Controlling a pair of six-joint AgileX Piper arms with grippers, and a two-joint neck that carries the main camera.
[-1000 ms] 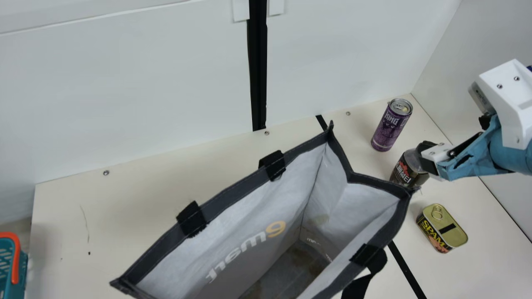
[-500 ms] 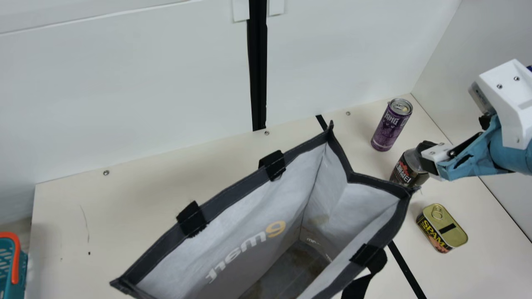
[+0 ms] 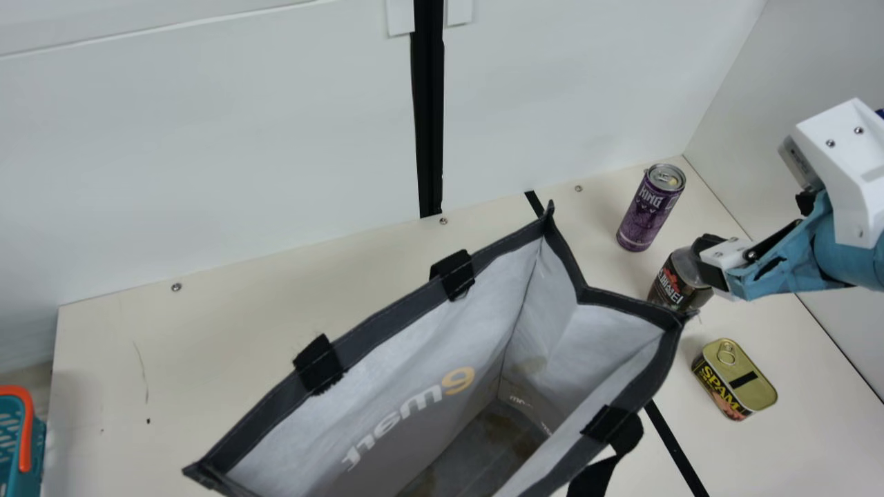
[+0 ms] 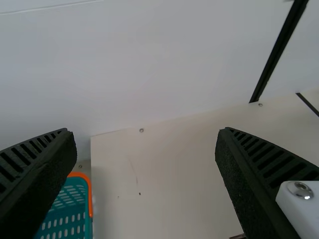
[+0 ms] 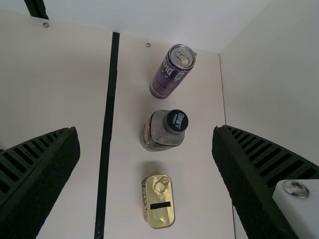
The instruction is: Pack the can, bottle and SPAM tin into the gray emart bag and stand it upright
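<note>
My right gripper (image 3: 715, 266) is at the right of the main view, hiding the upper part of the dark bottle (image 3: 675, 286). In the right wrist view that gripper (image 5: 147, 144) is open, with the black-capped bottle (image 5: 162, 132) standing beyond its spread fingers. A purple can (image 3: 649, 210) stands farther back. The SPAM tin (image 3: 742, 379) sits on the table nearer the front. The gray emart bag (image 3: 414, 407) stands with its mouth wide and nothing seen on its visible floor. In the left wrist view my left gripper (image 4: 144, 144) is open, nothing between its fingers.
A teal basket with an orange rim (image 3: 21, 442) is at the far left. White walls close off the back and right of the table (image 3: 228, 338). The bag's black handle (image 3: 604, 462) hangs out on its near side, and black tape crosses the table.
</note>
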